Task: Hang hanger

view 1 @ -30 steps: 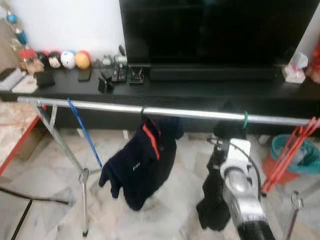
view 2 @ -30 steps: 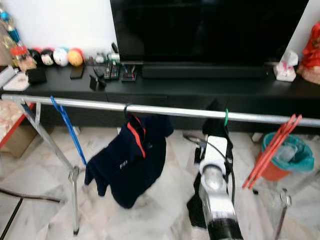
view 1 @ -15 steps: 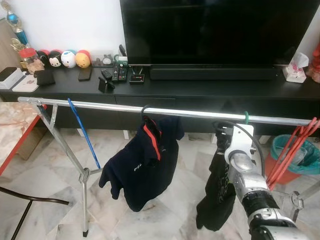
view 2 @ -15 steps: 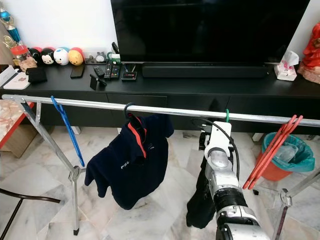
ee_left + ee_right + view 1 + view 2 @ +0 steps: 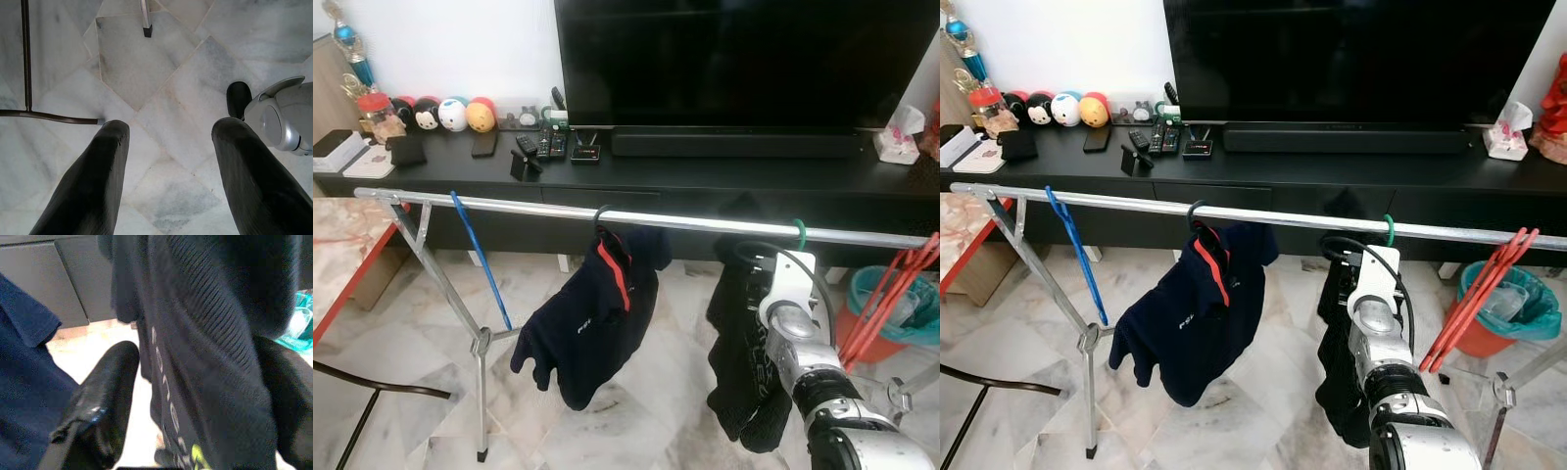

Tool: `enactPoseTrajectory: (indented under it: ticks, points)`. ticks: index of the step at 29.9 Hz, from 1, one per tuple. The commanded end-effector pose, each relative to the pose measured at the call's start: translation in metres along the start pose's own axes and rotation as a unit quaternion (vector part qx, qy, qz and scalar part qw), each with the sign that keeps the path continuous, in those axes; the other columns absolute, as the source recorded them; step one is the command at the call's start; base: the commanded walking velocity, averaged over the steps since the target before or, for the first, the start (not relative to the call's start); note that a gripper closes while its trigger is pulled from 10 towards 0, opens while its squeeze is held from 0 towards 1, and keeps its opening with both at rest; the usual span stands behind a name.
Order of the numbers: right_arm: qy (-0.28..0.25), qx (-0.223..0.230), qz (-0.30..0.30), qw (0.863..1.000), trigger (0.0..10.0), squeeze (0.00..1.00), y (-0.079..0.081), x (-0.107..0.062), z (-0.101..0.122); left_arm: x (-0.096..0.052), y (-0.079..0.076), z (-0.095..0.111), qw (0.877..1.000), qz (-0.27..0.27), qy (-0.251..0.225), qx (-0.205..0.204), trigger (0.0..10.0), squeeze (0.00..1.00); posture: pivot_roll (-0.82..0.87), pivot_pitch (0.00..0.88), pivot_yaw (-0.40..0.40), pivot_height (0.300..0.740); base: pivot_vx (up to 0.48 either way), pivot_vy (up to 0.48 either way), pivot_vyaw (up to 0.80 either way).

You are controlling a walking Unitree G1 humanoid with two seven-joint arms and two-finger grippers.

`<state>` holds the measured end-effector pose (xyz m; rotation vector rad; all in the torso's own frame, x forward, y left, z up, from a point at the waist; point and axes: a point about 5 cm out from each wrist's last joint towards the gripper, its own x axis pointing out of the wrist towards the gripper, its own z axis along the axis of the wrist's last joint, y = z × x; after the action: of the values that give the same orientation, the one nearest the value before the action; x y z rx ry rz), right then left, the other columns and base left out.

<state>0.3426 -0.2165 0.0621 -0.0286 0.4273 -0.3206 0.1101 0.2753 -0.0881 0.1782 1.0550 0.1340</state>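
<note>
Green hanger (image 5: 1389,230) hooked on rail (image 5: 1273,217), black garment (image 5: 205,357) hanging below. Right end effector (image 5: 195,396) spread apart around garment, not clamped; retract straight back, avoid snagging fabric. Left end effector (image 5: 168,161) released, idle.

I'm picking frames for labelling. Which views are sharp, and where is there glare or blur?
Both eye views are sharp; the rail carries a bright glare streak near its middle. Left wrist view is crisp on the floor. Right wrist view is soft: the black garment hangs close and out of focus.
</note>
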Motion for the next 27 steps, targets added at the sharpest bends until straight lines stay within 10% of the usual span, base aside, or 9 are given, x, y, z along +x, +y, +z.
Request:
enactPoseTrajectory:
  ticks: [1,27]
  points:
    - [-0.008,0.008,0.002,1.000,0.0,0.00,0.0013,0.0014,0.0065,-0.0005,0.0035,-0.0018,1.000,0.004,0.008,0.005,10.0,0.00,0.05,0.000,0.023,0.740,0.000,0.000,0.00]
    - [-0.015,0.016,0.008,1.000,0.0,0.00,0.0067,0.0002,0.0011,0.0001,0.0076,0.0017,1.000,0.012,0.009,0.003,10.0,0.00,0.06,0.000,0.052,0.740,0.000,0.000,0.00]
